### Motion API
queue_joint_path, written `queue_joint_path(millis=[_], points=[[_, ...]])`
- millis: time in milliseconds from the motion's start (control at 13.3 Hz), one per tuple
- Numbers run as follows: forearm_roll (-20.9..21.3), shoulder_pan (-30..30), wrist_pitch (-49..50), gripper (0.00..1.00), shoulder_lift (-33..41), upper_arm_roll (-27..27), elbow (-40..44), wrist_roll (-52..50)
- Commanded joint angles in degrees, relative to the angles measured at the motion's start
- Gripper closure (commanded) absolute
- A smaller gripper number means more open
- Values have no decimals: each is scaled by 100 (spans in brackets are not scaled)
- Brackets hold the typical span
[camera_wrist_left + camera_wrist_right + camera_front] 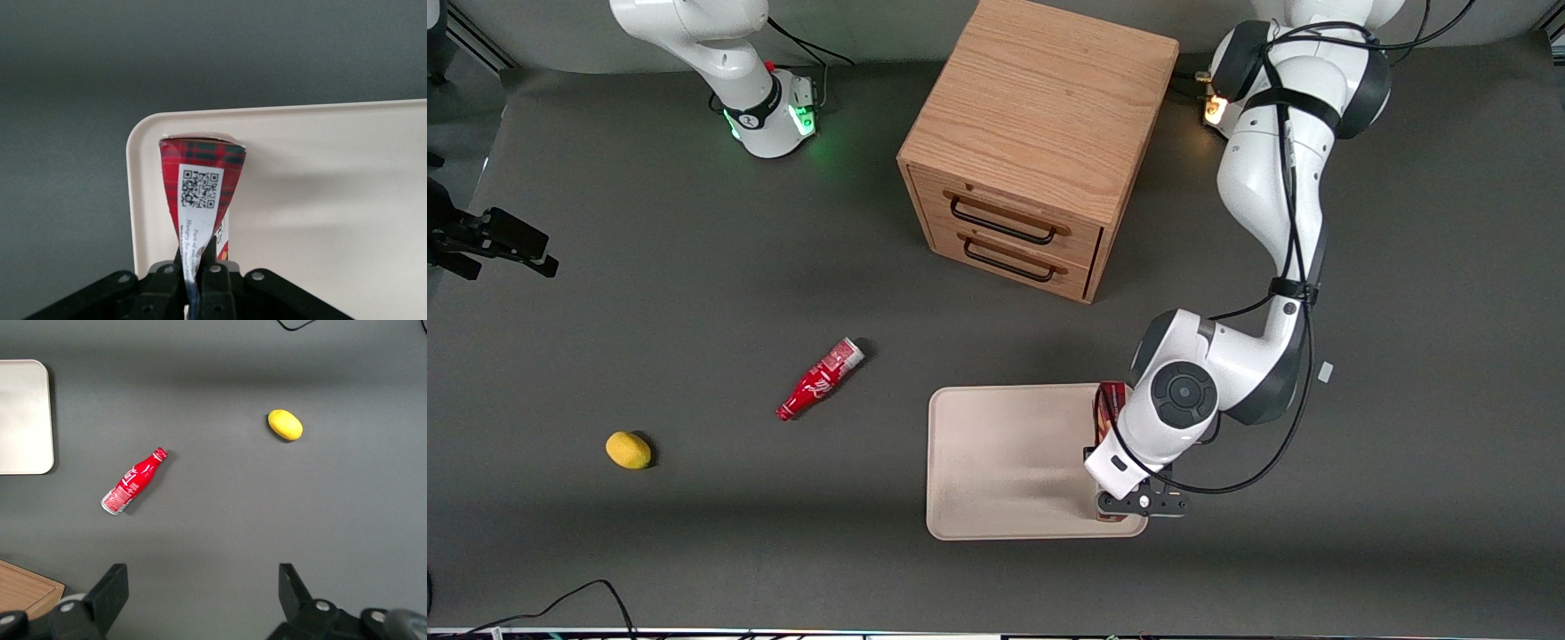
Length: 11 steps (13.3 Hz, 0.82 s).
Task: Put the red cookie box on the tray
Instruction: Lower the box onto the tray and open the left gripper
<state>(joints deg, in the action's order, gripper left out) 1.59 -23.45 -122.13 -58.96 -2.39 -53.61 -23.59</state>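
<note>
Front view: lower right of centre, the gripper hangs over the tray, its fingers clamped on the red cookie box above the tray's edge.

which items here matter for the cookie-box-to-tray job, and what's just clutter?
In the job:
- red cookie box, held on edge over the tray's working-arm end
- tray
- left gripper, shut on the box

Lying about:
- red soda bottle, on its side toward the parked arm's end
- yellow lemon-like object, farther toward that end
- wooden drawer cabinet, drawers shut
</note>
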Motion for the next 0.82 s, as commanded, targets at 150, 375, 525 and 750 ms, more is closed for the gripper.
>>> queue_joint_path(millis=[150,375,525,750], points=[[105,-89,-284,21,-72,89,-106,-154],[114,-89,-381,0,-72,89,-185,-163],[114,-89,-381,0,-72,98,-185,-163],[114,-89,-381,0,-72,98,-185,-163]])
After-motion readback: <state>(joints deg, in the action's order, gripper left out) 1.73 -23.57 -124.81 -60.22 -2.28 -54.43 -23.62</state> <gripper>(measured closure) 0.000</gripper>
